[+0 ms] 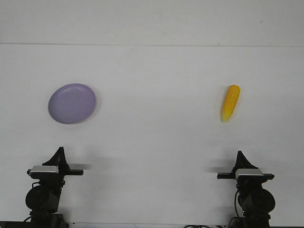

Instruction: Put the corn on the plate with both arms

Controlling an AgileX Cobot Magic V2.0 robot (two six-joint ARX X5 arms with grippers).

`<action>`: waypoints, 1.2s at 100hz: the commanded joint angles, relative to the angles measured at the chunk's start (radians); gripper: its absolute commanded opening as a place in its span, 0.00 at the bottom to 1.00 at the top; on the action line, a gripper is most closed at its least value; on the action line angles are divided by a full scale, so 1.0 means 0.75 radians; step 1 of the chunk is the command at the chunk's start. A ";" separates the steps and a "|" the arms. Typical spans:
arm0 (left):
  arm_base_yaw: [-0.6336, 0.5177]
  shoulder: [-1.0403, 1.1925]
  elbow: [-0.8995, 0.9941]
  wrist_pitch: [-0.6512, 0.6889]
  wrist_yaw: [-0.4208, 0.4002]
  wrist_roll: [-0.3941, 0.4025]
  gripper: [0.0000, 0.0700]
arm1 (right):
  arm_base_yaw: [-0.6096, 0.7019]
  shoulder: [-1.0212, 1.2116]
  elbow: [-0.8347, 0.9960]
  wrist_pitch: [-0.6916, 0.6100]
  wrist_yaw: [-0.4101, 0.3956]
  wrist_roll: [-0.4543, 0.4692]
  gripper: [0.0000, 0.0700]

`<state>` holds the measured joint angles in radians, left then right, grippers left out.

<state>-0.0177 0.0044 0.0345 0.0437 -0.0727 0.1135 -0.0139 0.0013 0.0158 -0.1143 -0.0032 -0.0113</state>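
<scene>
The yellow corn cob (230, 102) lies on the white table at the right, its pointed end towards me. The lavender plate (72, 103) lies flat and empty at the left, far from the corn. My left gripper (60, 149) is low at the near left, well short of the plate. Its fingers meet in one point with no gap, and it holds nothing. My right gripper (240, 153) is low at the near right, short of the corn and roughly in line with it. It looks shut too and is empty.
The white table (152, 142) runs back to a white wall, with their join line (152, 45) across the far side. Nothing else lies on the table.
</scene>
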 commanded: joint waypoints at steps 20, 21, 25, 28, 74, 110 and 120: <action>-0.002 -0.002 -0.027 0.013 0.003 0.007 0.02 | -0.002 -0.001 -0.004 0.012 0.004 -0.002 0.01; -0.002 -0.002 -0.027 0.013 0.003 0.007 0.02 | -0.002 -0.001 -0.004 0.012 0.004 -0.002 0.01; -0.002 -0.002 -0.027 0.013 0.003 0.007 0.02 | -0.002 -0.001 -0.004 0.013 0.004 -0.002 0.01; -0.002 -0.002 -0.027 0.013 0.003 0.007 0.02 | -0.002 -0.001 -0.004 0.012 0.004 -0.002 0.01; -0.002 -0.002 -0.027 0.015 0.003 -0.117 0.02 | -0.002 -0.001 -0.004 0.012 0.004 -0.002 0.01; -0.002 0.000 0.034 0.223 0.021 -0.522 0.01 | -0.002 -0.001 -0.004 0.012 0.004 -0.002 0.01; -0.002 0.063 0.191 0.191 -0.056 -0.552 0.02 | -0.002 -0.001 -0.004 0.012 0.004 -0.002 0.01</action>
<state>-0.0181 0.0219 0.0895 0.1722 -0.0826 -0.2516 -0.0139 0.0013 0.0158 -0.1143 -0.0029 -0.0113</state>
